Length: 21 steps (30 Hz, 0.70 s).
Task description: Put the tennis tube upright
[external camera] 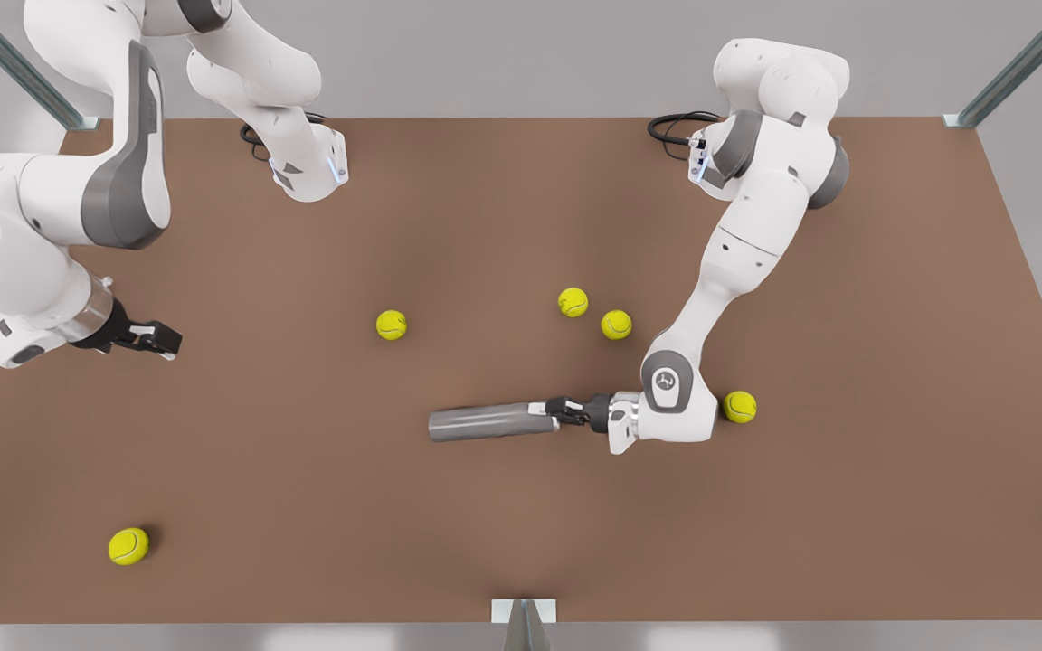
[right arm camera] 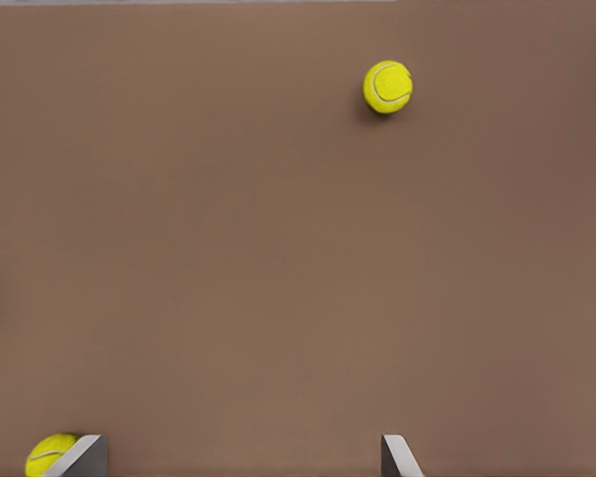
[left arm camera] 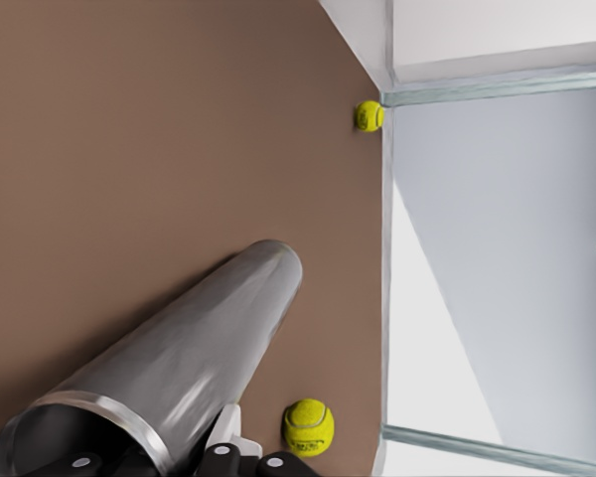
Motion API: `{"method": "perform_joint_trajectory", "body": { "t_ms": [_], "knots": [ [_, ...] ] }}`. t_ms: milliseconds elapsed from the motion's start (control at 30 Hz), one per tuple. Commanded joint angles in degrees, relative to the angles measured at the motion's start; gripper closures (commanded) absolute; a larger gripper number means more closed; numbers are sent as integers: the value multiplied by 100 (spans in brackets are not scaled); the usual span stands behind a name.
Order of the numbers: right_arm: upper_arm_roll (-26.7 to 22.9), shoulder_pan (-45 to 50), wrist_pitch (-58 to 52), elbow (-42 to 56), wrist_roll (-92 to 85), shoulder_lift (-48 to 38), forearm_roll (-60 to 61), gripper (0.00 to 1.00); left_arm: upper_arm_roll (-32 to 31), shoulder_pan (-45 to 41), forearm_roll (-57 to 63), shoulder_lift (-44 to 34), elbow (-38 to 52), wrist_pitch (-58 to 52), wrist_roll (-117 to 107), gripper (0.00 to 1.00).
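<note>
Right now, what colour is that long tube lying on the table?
Plain metallic grey, with a paler rim at its open end. The tennis tube shows best in the left wrist view.

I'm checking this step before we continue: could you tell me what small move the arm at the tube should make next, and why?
Probably keep the tube flat and slide it along the table, to the right in the front view. The tube lies flat on the table, and the left gripper appears shut on its pale rim. The right gripper waits open, off at the front view's left.
</note>
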Motion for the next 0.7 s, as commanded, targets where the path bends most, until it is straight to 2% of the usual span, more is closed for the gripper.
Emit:
{"method": "perform_joint_trajectory", "body": {
  "t_ms": [0,233,667],
  "knots": [
    [0,1,0,0,1,-1,1,0,9,0,35,-29,-30,-3,-1,76],
    [0,10,0,0,1,-1,1,0,88,9,439,-319,-127,-82,-387,79],
    [0,45,0,0,10,-1,1,0,457,26,1054,-758,-127,-864,-1257,79]
  ]
}}
